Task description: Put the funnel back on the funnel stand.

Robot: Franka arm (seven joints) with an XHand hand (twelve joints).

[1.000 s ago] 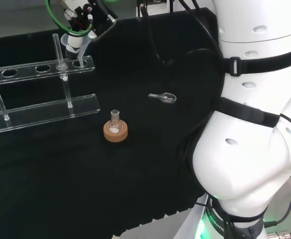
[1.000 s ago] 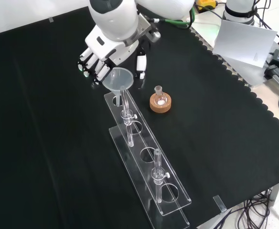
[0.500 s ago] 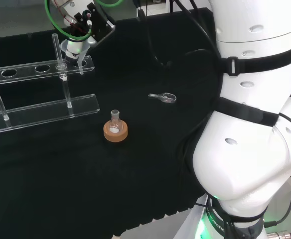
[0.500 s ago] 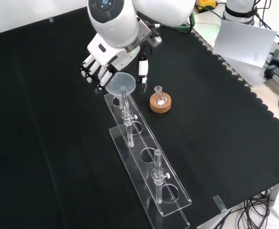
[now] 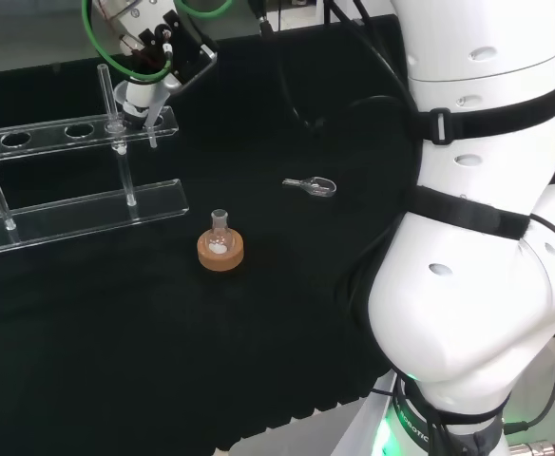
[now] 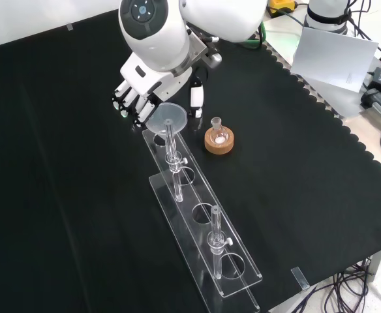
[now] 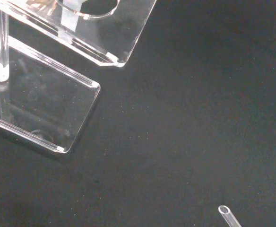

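Hand (image 6: 133, 96) around funnel (image 6: 166, 117) in funnel stand (image 6: 203, 229)

arm reached out over the far worktop end, hand (image 6: 140, 98) low, fingers (image 6: 126, 104) curled, pointing down

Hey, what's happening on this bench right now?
A white robot arm's hand is holding a clear funnel at the end hole of a clear funnel stand on the black cloth. In the front view the funnel's stem points down at that hole, with the fingers curled beside the funnel's bowl. Whether it is fully seated is hard to tell. A small flask on a cork ring stands beside the stand, apart from it.
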